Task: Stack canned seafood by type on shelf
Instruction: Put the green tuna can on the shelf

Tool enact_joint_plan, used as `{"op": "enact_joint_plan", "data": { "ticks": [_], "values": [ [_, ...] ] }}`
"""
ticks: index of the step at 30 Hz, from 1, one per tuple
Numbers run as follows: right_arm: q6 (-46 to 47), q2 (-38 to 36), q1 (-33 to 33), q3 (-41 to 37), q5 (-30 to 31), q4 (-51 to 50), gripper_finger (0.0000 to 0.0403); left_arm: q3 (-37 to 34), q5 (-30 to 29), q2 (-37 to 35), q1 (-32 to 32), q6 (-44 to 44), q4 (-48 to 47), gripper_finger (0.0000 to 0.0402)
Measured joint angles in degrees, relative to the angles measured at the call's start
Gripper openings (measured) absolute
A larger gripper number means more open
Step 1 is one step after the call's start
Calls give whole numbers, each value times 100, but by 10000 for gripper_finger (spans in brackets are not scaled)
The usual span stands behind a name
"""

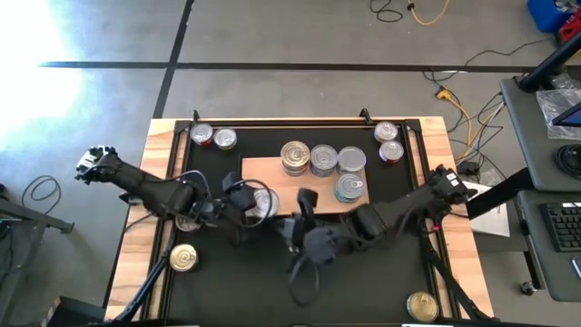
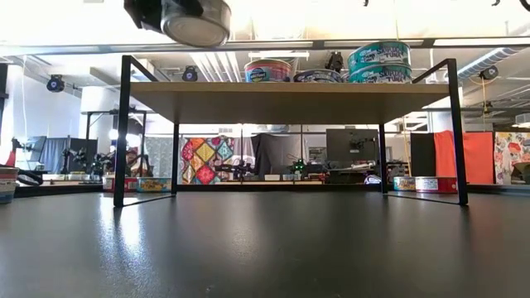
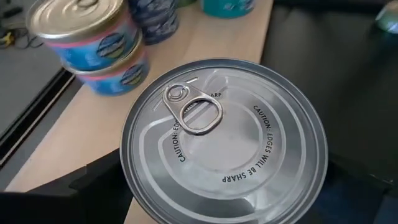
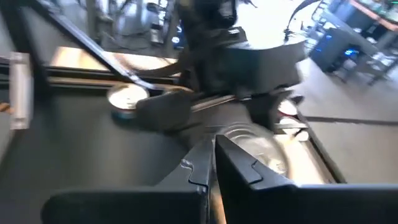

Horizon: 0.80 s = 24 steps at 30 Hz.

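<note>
The shelf is a pale wood board on black legs. It carries stacks of canned seafood: blue-labelled tins and teal ones. My left gripper is shut on one silver-lidded tin at the shelf's near left corner. In the low view that tin hangs higher than the shelf top. My right gripper is shut and empty, in the air just right of that tin, over the shelf's near edge. My left gripper pinches the tin's round side wall between its two fingers, one on either side. The dark fingers come at it slanting down from the table's left. The tin is lifted clear, pull-tab lid up and nearly level.
Loose tins lie on the black mat: two at the far left, two at the far right, a gold-lidded one near left and another near right. The mat's near middle is bare.
</note>
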Motion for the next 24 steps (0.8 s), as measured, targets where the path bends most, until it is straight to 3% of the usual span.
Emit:
{"op": "enact_joint_plan", "data": {
  "ticks": [4,8,14,24],
  "values": [
    [-18,2,-339,-25,-36,-17,13,-4,1,-7,205,0,-165,375],
    [-150,171,-656,-103,-438,-64,13,-17,100,-7,383,108,-178,375],
    [-11,357,-1027,-330,-446,64,13,-254,238,-9,653,119,-197,375],
    [211,376,-1211,-919,-451,770,13,-558,536,-9,795,331,-90,395]
  ]
}}
